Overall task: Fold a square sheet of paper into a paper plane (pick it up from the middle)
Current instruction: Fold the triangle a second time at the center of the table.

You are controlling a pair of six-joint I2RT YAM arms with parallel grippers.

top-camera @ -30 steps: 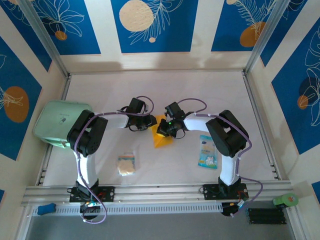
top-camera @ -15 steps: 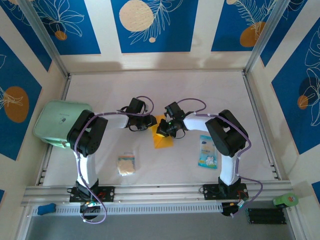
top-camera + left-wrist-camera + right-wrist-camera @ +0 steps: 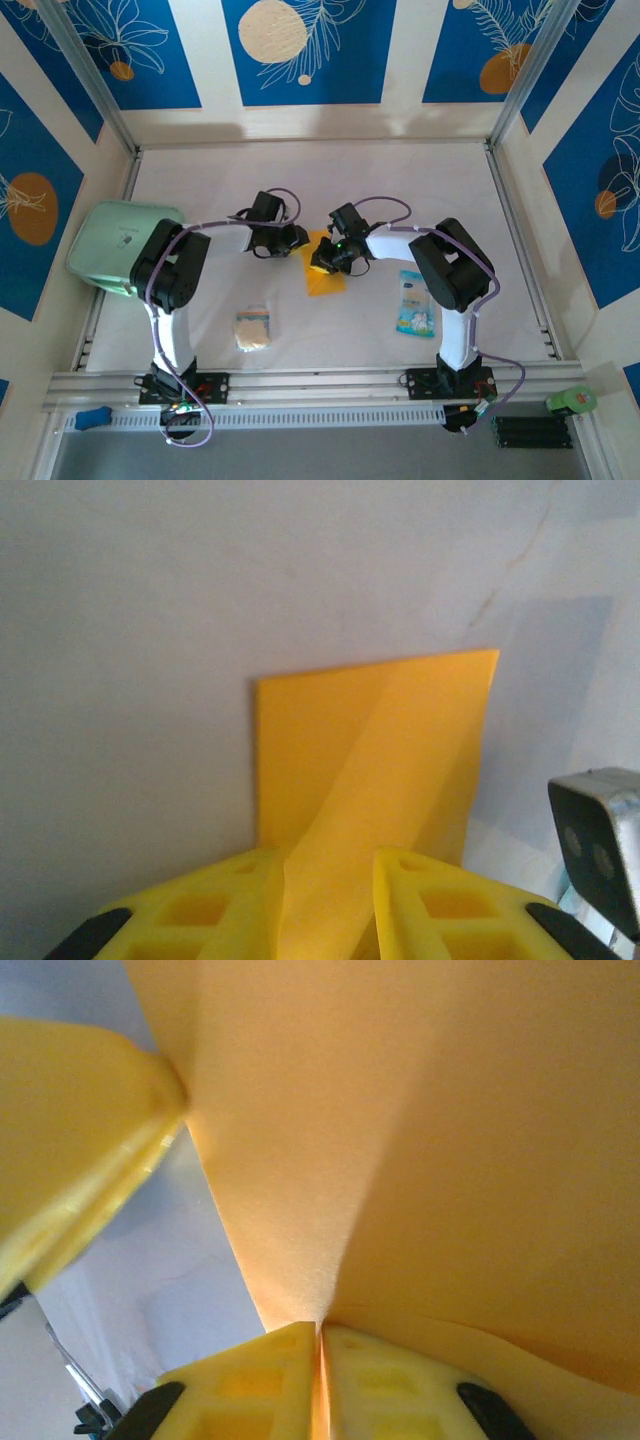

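The square sheet of paper (image 3: pixel 326 279), orange-yellow and partly folded, lies mid-table between both grippers; its outline is an oblong, not a paper plane's slim dart. My left gripper (image 3: pixel 298 241) sits just left of its far corner. In the left wrist view its yellow fingers (image 3: pixel 240 895) stand apart, and the sheet (image 3: pixel 370 740) lies flat beyond the gap. My right gripper (image 3: pixel 322 260) is over the sheet's upper part. In the right wrist view the right gripper (image 3: pixel 321 1332) is pinched shut on a lifted edge of the sheet (image 3: pixel 450 1140).
A mint-green case (image 3: pixel 115 245) sits at the left wall. A small beige spongy square (image 3: pixel 253 328) lies front left, and a blue-white packet (image 3: pixel 414 303) lies front right. A metal rail (image 3: pixel 320 385) runs along the near edge.
My left gripper has drawn back a little to the left, away from the paper's corner. The right gripper and the paper stay about where they were.
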